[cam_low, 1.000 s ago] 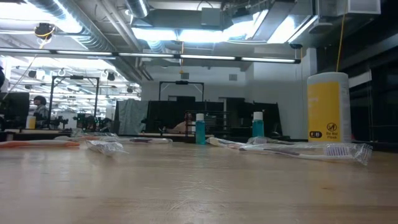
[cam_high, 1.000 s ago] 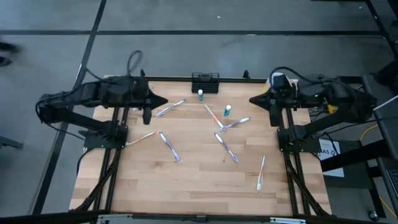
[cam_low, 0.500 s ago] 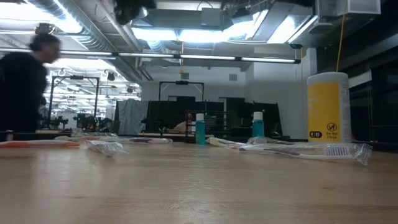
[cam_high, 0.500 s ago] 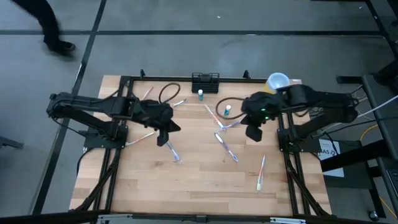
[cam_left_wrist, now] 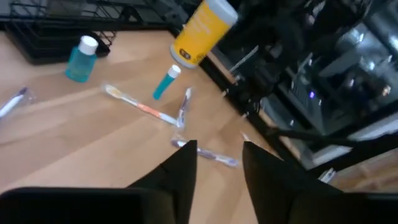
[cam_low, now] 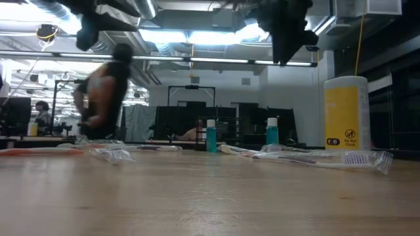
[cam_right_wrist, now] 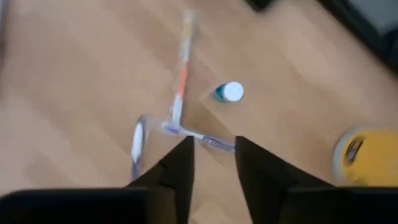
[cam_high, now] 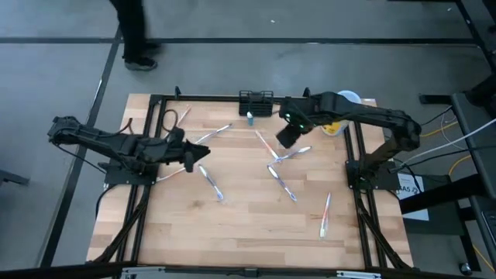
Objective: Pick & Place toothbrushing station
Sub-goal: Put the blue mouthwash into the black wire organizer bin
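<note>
The toothbrushing station [cam_high: 256, 101], a small black slotted rack, stands upright at the far edge of the desk [cam_high: 248, 225], roughly midway along that edge, with a teal bottle [cam_high: 249, 118] just in front of it. The right claw [cam_high: 285, 136] hangs above the desk surface, just to the right of and slightly nearer than the station, with nothing between its fingers [cam_right_wrist: 180, 167]; the right wrist view shows them parted by a narrow gap and empty. Directly beneath this claw lie crossed wrapped toothbrushes [cam_high: 280, 155] and a second teal bottle [cam_right_wrist: 231, 92]. The yellow wipes canister with a white lid stands beyond the right claw, near the far right corner of the desk. The left claw [cam_high: 198, 155] is well to the left of the station and nearer the front, held high over the desk; its fingers [cam_left_wrist: 183, 163] are likewise parted by a narrow gap and carry nothing. A wrapped toothbrush [cam_high: 211, 182] lies just ahead of the left claw. The near half of the desk holds only one more toothbrush [cam_high: 325, 215] toward the right, leaving bare wood for movement. A black frame rail [cam_high: 209, 98] runs along the far edge on both sides of the station. A person [cam_high: 133, 31] walks on the floor beyond the far left corner.
</note>
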You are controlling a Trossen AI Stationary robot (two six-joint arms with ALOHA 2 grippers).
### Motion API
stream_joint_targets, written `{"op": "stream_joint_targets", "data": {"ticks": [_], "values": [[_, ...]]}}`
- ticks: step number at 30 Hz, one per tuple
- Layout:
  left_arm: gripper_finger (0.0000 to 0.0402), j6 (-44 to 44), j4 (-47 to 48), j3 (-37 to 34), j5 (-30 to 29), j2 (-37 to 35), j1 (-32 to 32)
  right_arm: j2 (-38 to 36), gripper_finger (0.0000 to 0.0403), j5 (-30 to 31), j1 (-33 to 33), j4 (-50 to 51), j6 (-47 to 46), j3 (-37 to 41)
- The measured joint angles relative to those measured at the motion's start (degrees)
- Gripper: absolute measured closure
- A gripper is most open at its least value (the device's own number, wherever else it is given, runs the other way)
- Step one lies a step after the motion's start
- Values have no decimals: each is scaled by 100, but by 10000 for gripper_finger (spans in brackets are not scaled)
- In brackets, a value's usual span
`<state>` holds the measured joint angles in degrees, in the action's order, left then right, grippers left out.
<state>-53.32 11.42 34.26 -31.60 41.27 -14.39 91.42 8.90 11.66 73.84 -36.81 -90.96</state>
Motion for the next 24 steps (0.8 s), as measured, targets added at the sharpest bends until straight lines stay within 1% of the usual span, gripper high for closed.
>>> {"op": "stream_joint_targets", "data": {"ticks": [3,7,10,14,16,20,24], "values": [[246,-197,38,-68,-270,-146,-273,238,243,-259,116,-36,-612,-1],[226,-162,33,-68,-488,-148,-476,614,229,-386,144,-132,-841,0],[220,-17,38,-68,-488,-144,-516,941,228,-373,142,-125,-641,-1],[217,183,32,-70,-301,-222,-519,1290,227,-364,148,-94,-161,0],[217,251,48,-70,-196,-260,-520,1364,227,-316,148,-98,-19,0],[217,274,38,-70,-142,-377,-521,1399,227,1,171,-137,199,0],[217,222,33,-70,-152,-476,-519,1399,227,56,372,-247,392,0]]}}
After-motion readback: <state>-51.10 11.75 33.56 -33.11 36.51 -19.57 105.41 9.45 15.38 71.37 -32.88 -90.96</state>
